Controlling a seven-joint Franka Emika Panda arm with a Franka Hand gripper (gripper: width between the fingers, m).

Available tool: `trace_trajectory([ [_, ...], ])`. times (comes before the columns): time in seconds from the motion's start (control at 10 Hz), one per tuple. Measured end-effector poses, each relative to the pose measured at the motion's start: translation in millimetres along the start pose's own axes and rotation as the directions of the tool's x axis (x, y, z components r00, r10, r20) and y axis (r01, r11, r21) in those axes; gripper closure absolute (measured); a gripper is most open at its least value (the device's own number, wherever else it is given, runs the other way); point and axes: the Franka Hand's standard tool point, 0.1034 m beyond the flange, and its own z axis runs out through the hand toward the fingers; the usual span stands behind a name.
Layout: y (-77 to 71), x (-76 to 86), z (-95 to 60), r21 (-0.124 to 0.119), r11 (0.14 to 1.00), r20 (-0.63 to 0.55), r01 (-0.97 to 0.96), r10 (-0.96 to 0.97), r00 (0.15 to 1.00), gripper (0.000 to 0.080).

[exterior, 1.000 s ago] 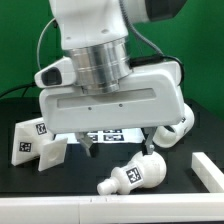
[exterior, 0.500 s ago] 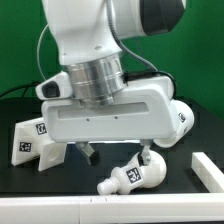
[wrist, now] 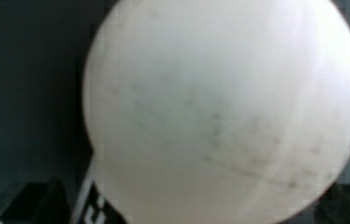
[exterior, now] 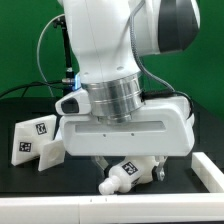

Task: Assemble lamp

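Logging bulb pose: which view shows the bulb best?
The exterior view: the bulb lies on its side below the end effector, neck and tag visible. The wrist view shows only its blurred, rounded white surface.

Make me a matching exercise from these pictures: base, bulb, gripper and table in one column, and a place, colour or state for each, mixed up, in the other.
Things:
1. base
2. bulb
3. gripper
4. table

Descriptions:
A. black
B. lies on its side, between the fingers
C. stands at the exterior view's left, clear of the arm
D. open, hangs low over the bulb

Pairs: 1-C, 2-B, 3-D, 4-A
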Motion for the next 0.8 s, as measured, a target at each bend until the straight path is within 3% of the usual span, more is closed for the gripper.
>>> trace_trajectory([
  [0.1,0.1,-0.8,0.5,-0.001,1.0,0.002,0.001,-0.001,1.0,0.01],
  [0.3,0.2,-0.8,0.5,-0.001,1.0,0.002,0.001,-0.001,1.0,0.0352],
  [0.8,2.1,-1.5,-1.6,-0.001,1.0,-0.002,-0.022,0.022,1.0,0.0372],
])
